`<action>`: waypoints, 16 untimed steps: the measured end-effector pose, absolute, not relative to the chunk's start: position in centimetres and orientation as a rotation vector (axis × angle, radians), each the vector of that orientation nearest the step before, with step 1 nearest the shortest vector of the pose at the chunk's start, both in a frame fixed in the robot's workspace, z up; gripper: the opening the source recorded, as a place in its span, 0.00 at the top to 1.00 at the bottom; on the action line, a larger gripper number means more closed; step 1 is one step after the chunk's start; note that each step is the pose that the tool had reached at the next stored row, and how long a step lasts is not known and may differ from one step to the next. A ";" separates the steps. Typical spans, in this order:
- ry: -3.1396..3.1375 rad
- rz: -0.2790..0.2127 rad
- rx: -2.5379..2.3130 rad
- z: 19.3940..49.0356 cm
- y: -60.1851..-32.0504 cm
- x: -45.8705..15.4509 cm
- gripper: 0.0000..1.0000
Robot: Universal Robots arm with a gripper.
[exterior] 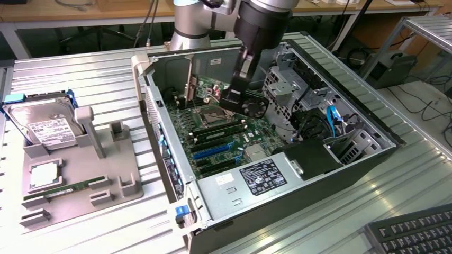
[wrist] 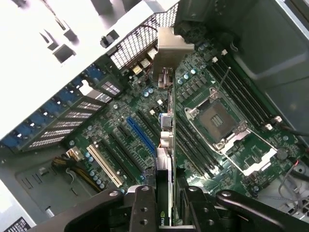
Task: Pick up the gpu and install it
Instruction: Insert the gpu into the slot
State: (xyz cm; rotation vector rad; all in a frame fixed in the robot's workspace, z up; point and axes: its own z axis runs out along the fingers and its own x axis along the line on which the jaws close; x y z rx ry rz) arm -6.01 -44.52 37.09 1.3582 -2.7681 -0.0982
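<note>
Tool [wrist: 165, 205] pinching gpu [wrist: 164, 159] edge-on over motherboard [wrist: 203, 87] slots; bracket [wrist: 175, 48] close beside perforated case wall [wrist: 137, 41].

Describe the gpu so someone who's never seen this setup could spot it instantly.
Start at the open computer case in the middle of the exterior view, where the robot's hand reaches in over the motherboard. The gpu is the green card clamped in that hand. Its round black fan sets it apart from the bare slots beneath.
</note>
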 end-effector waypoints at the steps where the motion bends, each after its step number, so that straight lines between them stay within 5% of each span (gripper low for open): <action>1: -2.756 -0.097 1.382 37.1 -44.5 -6.0 0.74; 16: -2.499 -0.080 1.799 36.8 -44.5 -6.0 0.74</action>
